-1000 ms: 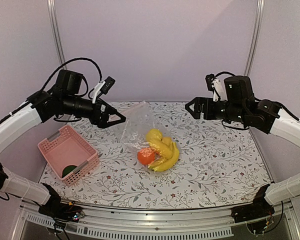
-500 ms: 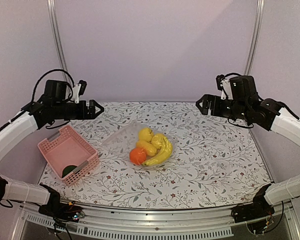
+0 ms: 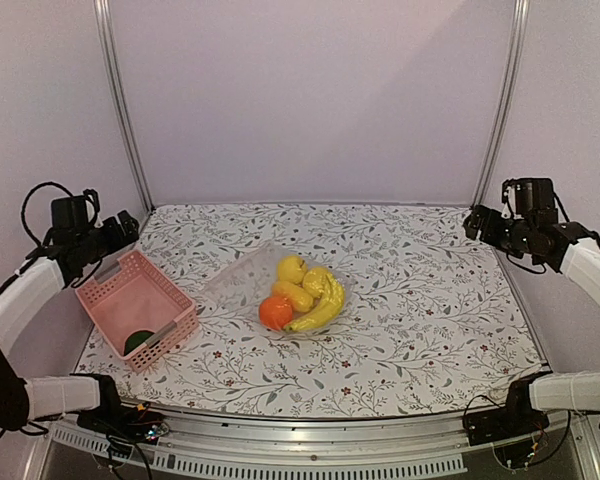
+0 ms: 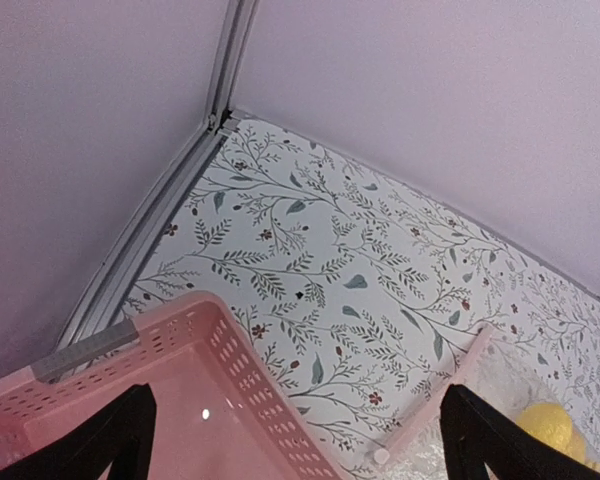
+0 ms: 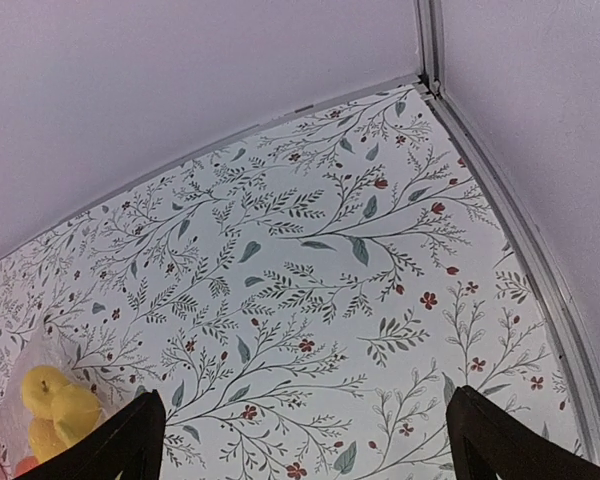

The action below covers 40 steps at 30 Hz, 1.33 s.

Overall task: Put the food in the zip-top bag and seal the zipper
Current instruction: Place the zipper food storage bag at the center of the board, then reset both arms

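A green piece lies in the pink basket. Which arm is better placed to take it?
Left. The left pincer, open, hangs just by the pink basket holding the green piece. The right pincer is across the table, beyond the zip-top bag.

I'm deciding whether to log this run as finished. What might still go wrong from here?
A dark green piece lies in the pink basket, not with the other food in the zip-top bag, so packing may end incomplete.
The frames do not show whether the zipper is pressed shut; if it is not, fruit could slide out when the bag is moved.
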Available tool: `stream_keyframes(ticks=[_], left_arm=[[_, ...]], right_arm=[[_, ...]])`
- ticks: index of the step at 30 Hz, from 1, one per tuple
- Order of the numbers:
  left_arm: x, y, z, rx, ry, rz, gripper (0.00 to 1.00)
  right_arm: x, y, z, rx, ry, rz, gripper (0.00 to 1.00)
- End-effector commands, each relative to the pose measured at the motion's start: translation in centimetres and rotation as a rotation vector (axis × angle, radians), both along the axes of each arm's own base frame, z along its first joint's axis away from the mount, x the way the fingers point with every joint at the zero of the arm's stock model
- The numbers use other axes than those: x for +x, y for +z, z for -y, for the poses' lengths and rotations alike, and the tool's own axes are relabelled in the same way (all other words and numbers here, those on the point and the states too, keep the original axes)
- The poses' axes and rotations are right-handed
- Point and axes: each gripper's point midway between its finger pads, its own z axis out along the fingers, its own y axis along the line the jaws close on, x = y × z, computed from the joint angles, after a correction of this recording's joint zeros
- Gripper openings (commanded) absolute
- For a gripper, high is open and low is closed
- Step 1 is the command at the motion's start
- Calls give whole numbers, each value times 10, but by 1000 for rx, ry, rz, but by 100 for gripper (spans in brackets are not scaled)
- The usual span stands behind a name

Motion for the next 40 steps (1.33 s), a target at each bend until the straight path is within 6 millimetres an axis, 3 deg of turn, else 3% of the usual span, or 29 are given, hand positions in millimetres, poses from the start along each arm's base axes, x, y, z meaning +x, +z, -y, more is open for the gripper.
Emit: stream_keyframes(ticks=[1,4,7,14,20,23,40], left_arm=[[-6,14,-28,43,131,155,99],[-15,13,-32,100,156,254,100],[-25,-1,-30,157,147,293,100],[-33,-15,-21,258,89,341,100],[-35,-34,-23,296,89,321,100],[-37,-34,-23,297,94,329,100],[-45,-39,-32,306,150,322,100]], right_arm=[[-10,5,28,-22,-37,64,99],[-14,9,43,-51,-80,154,99],[-20,12,52,-90,-106,257,99],[-36,3,67,-186,-158,452,99],[-47,-33,74,-253,-177,432,99],[-52,-41,75,-259,-179,432,99],[-59,-40,80,-267,-204,457,99]])
